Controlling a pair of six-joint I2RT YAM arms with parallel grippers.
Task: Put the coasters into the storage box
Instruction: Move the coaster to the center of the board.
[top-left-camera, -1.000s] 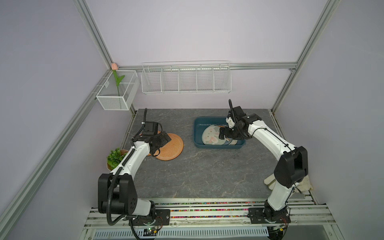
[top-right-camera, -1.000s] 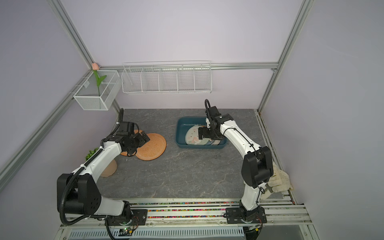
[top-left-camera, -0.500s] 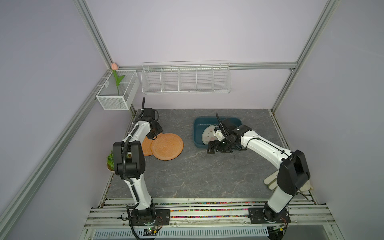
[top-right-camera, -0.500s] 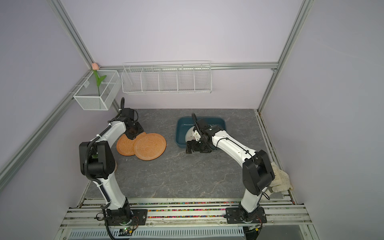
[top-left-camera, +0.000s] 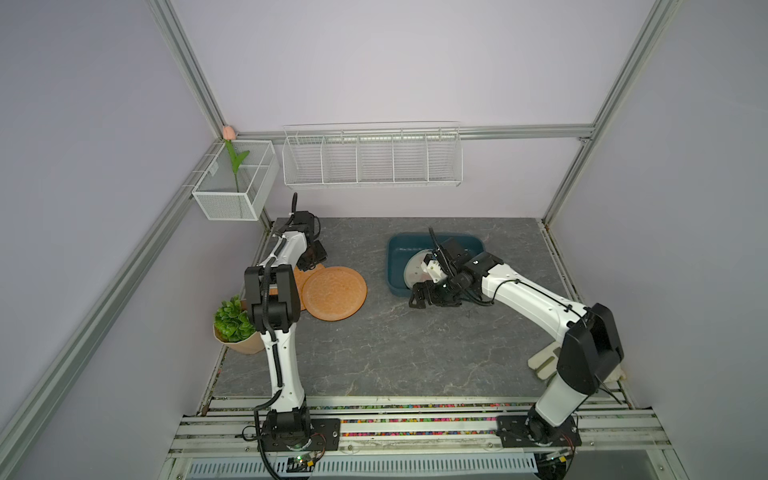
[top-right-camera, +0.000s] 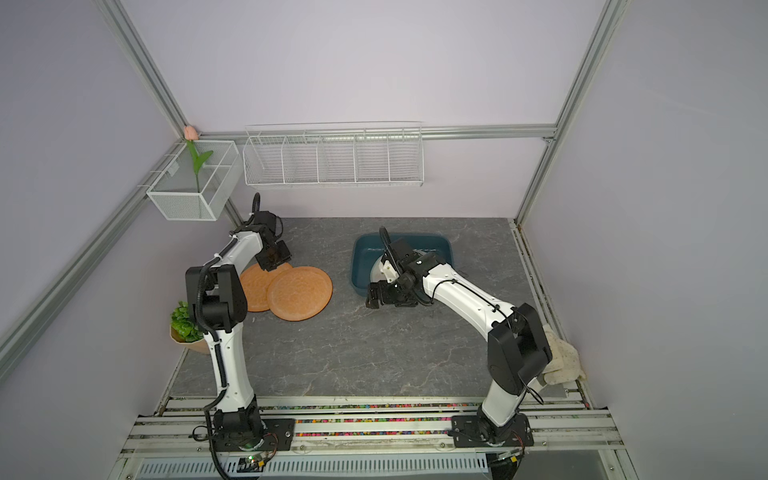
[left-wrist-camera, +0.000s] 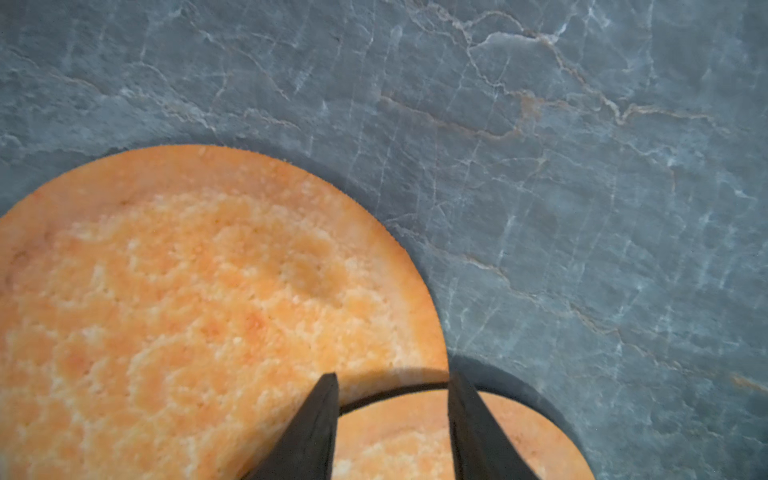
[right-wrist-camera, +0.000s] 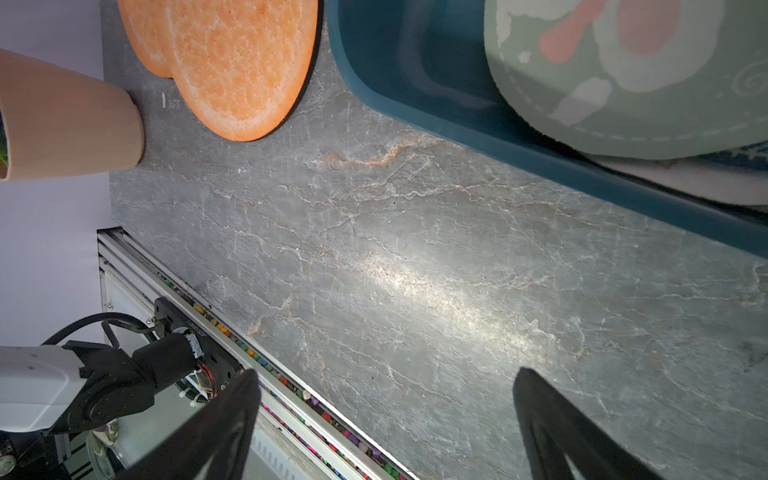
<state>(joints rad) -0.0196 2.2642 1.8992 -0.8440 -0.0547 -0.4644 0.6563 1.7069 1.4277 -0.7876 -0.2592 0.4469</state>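
Two orange coasters lie overlapping on the left of the table, one (top-left-camera: 334, 293) (top-right-camera: 299, 293) (right-wrist-camera: 241, 62) towards the middle and one (top-left-camera: 298, 282) (top-right-camera: 255, 286) nearer the wall. My left gripper (top-left-camera: 311, 262) (top-right-camera: 272, 257) (left-wrist-camera: 392, 374) is down on their far edge. Its jaws are partly closed and straddle the rim of the nearer coaster (left-wrist-camera: 395, 440) beside the other (left-wrist-camera: 187, 311); I cannot tell if they grip. The teal storage box (top-left-camera: 415, 239) (top-right-camera: 399, 239) (right-wrist-camera: 540, 153) holds printed coasters, a pale green one (right-wrist-camera: 623, 83) (top-left-camera: 415, 270) on top. My right gripper (top-left-camera: 419, 297) (top-right-camera: 374, 297) (right-wrist-camera: 386, 374) hangs open and empty just in front of the box.
A potted plant (top-left-camera: 232, 322) (top-right-camera: 185, 322) stands at the left edge near the left arm's elbow. White wire baskets (top-left-camera: 372, 156) (top-left-camera: 232, 187) hang on the back wall. White gloves (top-right-camera: 561, 361) lie at the front right. A metal rail (top-left-camera: 415, 415) borders the front.
The left arm swung its gripper to the far edge of the orange coasters and its jaws narrowed. The right gripper came out of the storage box to the table in front of it.
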